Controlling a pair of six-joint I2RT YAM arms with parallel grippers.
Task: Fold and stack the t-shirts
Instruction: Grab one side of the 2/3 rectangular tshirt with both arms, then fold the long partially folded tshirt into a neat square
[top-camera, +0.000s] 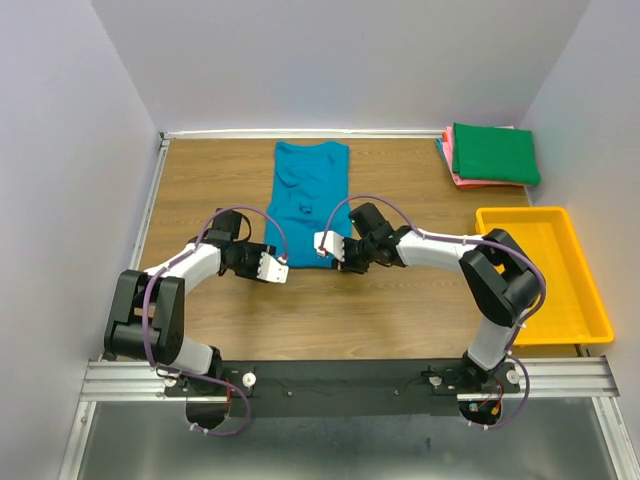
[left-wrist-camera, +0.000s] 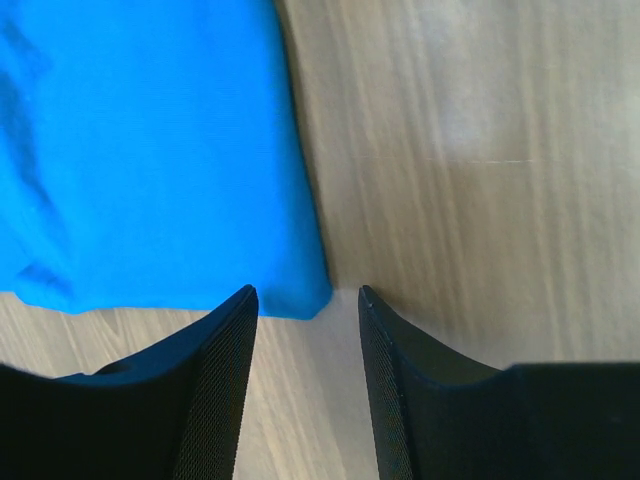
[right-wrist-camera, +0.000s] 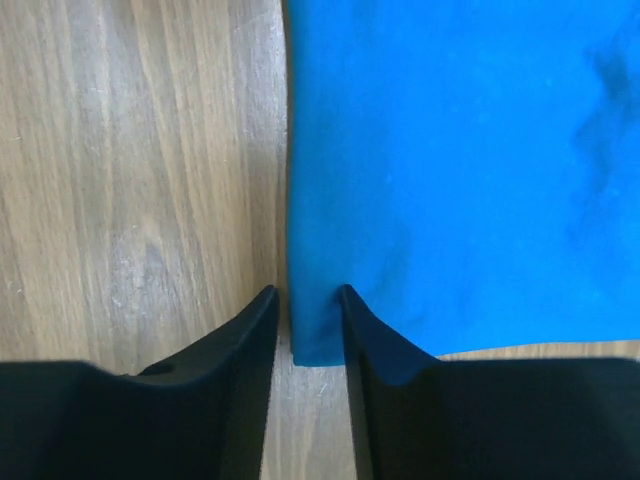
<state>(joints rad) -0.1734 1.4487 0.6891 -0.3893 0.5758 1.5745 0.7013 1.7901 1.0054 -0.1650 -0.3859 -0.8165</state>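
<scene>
A teal-blue t-shirt (top-camera: 308, 195) lay flat on the wooden table (top-camera: 200, 190), in the upper middle of the top view. Its bottom edge was the part closest to the two arms. In the upper right corner of that view, a green t-shirt (top-camera: 495, 152) sat folded on top of some pink t-shirts (top-camera: 478, 183). A yellow tray (top-camera: 535, 270) sat at the right side, just below that pile.

The left gripper (top-camera: 272, 268) was at the lower left corner of the blue shirt. In the left wrist view its two black fingers (left-wrist-camera: 225, 380) stood apart with a wide gap. The shirt corner lay flat on the wood, right at the mouth of that gap. The gripper held nothing.

The right gripper (top-camera: 328, 245) was at the lower right corner of the shirt. In the right wrist view its fingers (right-wrist-camera: 250, 380) had only a narrow gap between them. The shirt corner lay flat in that gap. One finger was over bare wood and the other was over blue cloth. The cloth did not look pinched.
</scene>
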